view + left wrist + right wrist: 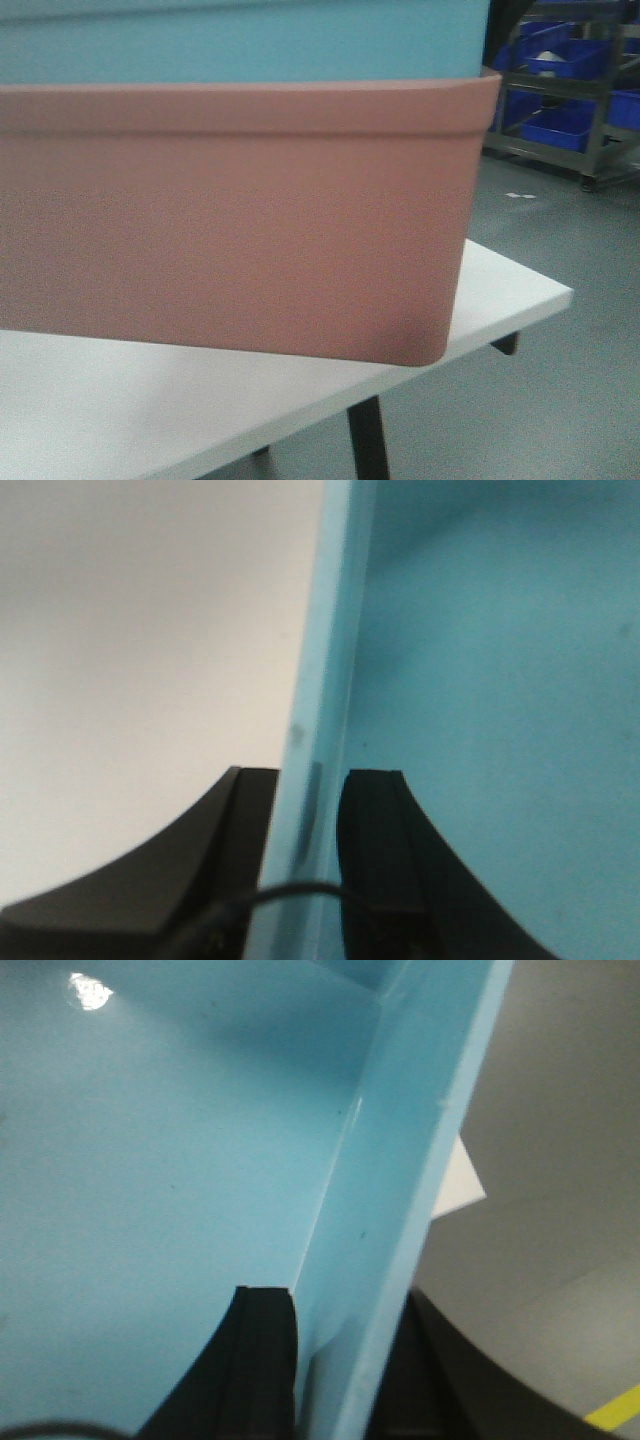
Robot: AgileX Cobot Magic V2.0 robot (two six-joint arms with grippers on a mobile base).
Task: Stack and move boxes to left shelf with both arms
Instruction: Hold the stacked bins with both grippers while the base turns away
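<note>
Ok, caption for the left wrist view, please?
Left gripper clamps the wall of the light blue box, one finger inside, one outside, pale surface beyond.

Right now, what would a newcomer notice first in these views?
The pink tub fills the front view, with the blue tub stacked inside it, over the white table. In the wrist views, the left gripper and the right gripper each pinch a wall of the blue tub.

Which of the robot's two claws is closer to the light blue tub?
Neither: it's a tie. The left gripper pinches a wall of the blue tub, one finger inside and one outside; the right gripper pinches a wall the same way.
</note>
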